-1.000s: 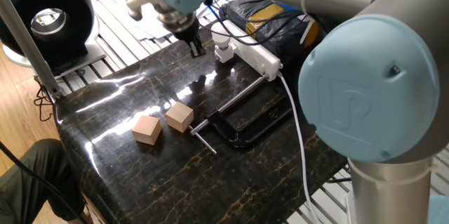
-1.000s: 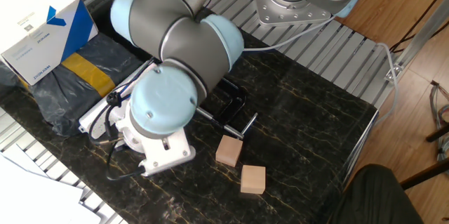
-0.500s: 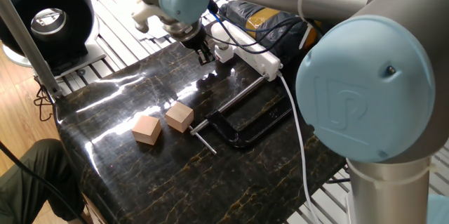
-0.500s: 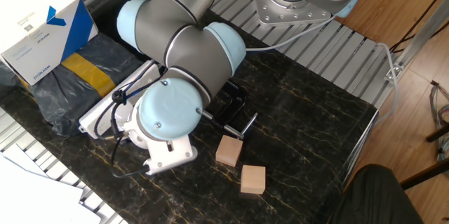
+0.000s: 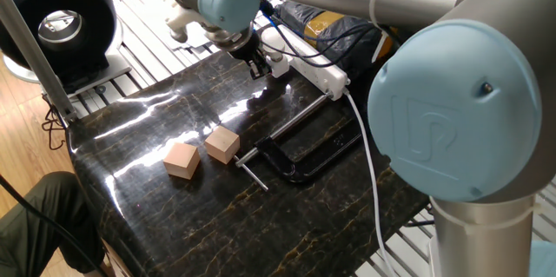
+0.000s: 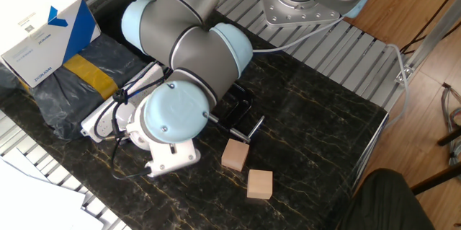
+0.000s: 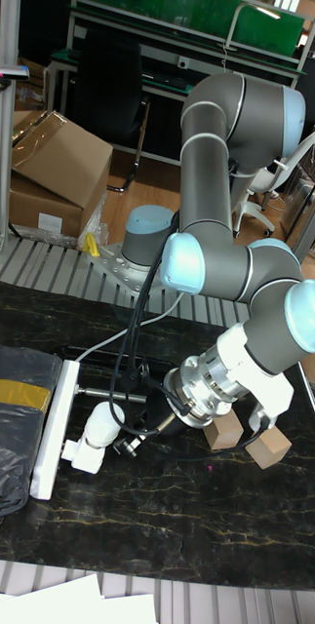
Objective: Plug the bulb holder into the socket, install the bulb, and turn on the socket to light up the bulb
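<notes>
The socket (image 5: pixel 314 66) is a long white strip lying at the table's back edge, also visible in the tall fixed view (image 7: pixel 54 429). The bulb holder (image 7: pixel 81 454) sits against its near end, and the white bulb (image 7: pixel 104 420) stands tilted on it. In one fixed view the bulb (image 5: pixel 278 63) shows just right of my fingers. My gripper (image 5: pixel 258 68) is low over the table, its dark fingertips (image 7: pixel 130 446) right beside the holder and bulb. The jaws are closed. In the other fixed view the wrist hides the gripper.
Two tan wooden cubes (image 5: pixel 182 160) (image 5: pixel 221 145) rest mid-table. A black C-clamp (image 5: pixel 304 151) lies to their right. The socket's white cable (image 5: pixel 369 173) runs off the front edge. A dark bag (image 6: pixel 79 78) and a box (image 6: pixel 43 24) sit behind the strip.
My gripper has moved right and slightly down, from a gap away to right beside the bulb and holder. The cubes, clamp and socket have stayed put.
</notes>
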